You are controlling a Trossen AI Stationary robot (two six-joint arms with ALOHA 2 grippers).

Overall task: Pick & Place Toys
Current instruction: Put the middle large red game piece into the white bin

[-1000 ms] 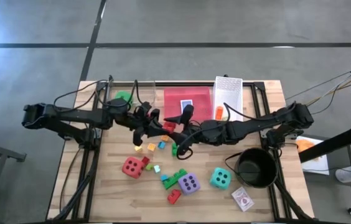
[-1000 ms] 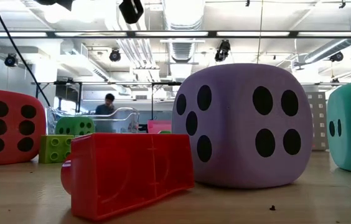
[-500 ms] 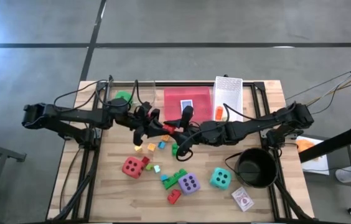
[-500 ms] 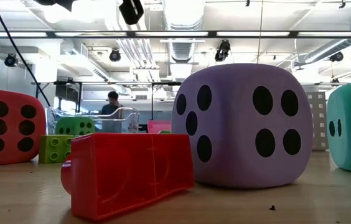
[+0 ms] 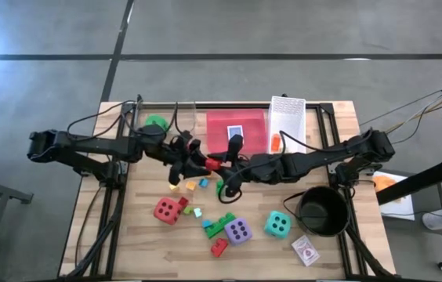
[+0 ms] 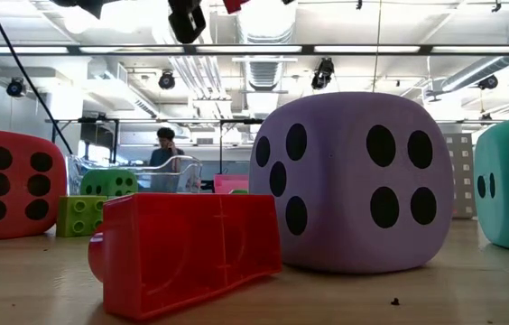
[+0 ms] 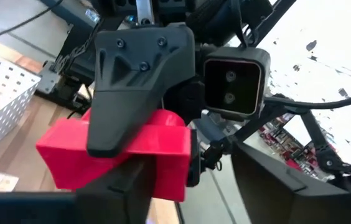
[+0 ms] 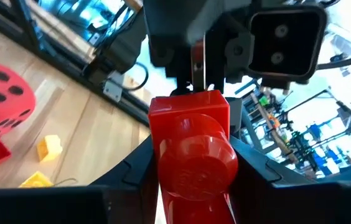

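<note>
A hand-over in mid-air appears to be the step in hand. A red plastic brick (image 5: 215,163) is held above the table between the two arms, which meet nose to nose over the middle. In the right wrist view the brick sits between the right gripper's (image 8: 191,163) own fingers, which are closed against its sides. In the left wrist view the same brick is seen clamped under a finger of the other arm, while the left gripper (image 5: 197,162) faces it with its fingers standing apart, no longer gripping, just beside the brick's end.

As a judgement, the next move calls for the left arm to be drawn clear and the brick carried to wherever the toys are collected; which container that is cannot be told.

Below and near the grippers, small yellow and orange plastic bricks (image 5: 190,185) lie loose. Further off are a red soft die (image 5: 167,209), a purple soft die (image 5: 238,230) and a teal soft die (image 5: 277,224). A black round pot (image 5: 320,210) stands under the right arm, and a white mesh basket (image 5: 287,119) lies beyond the grippers. Cables drape close around both wrists and could snag.
</note>
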